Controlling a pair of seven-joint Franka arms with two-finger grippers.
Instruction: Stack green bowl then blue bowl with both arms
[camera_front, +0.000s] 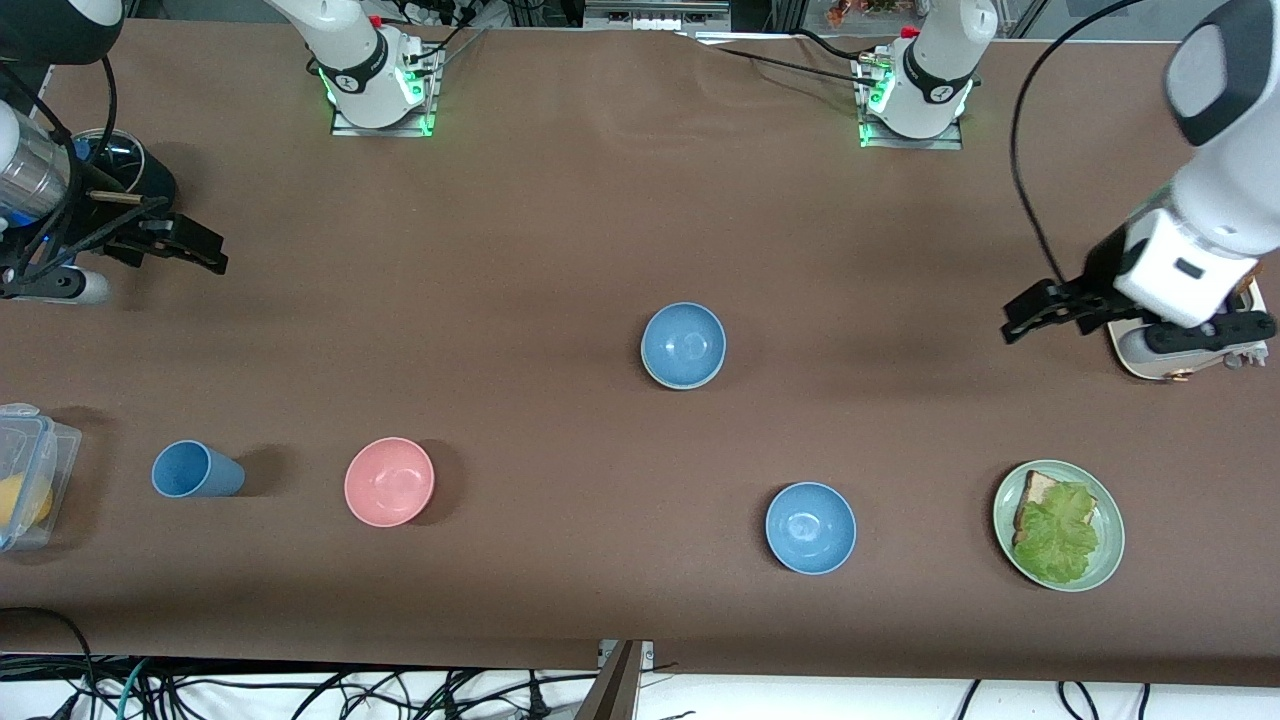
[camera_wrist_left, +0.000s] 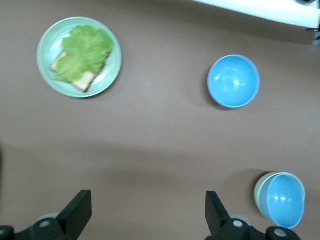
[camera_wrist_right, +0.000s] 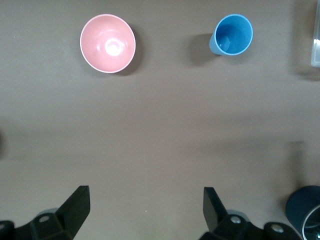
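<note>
Logging what I see on the brown table (camera_front: 560, 200) from my remote station.

Item one: the blue bowl (camera_front: 683, 345) sits nested inside the green bowl (camera_front: 652, 372), near the middle of the table; only a thin pale-green rim shows around it from the front, and the left wrist view shows the green edge at one side.

Item two: a second, brighter blue bowl (camera_front: 811, 527) stands alone, nearer to the front camera than the stack and toward the left arm's end.

Item three: a green plate (camera_front: 1108, 520) carrying bread and lettuce, near the left arm's end.

Item four: a pink bowl (camera_front: 389, 481) and, beside it, a blue cup (camera_front: 195, 470) standing upright, both toward the right arm's end.

Item five: a clear plastic container (camera_front: 30, 470) at the table edge by the right arm's end.

Item six: the left gripper (camera_front: 1035, 308) hangs over the table's left-arm end, jaws spread, holding nothing.

Item seven: the right gripper (camera_front: 185, 245) hangs over the right-arm end, jaws spread and empty.
</note>
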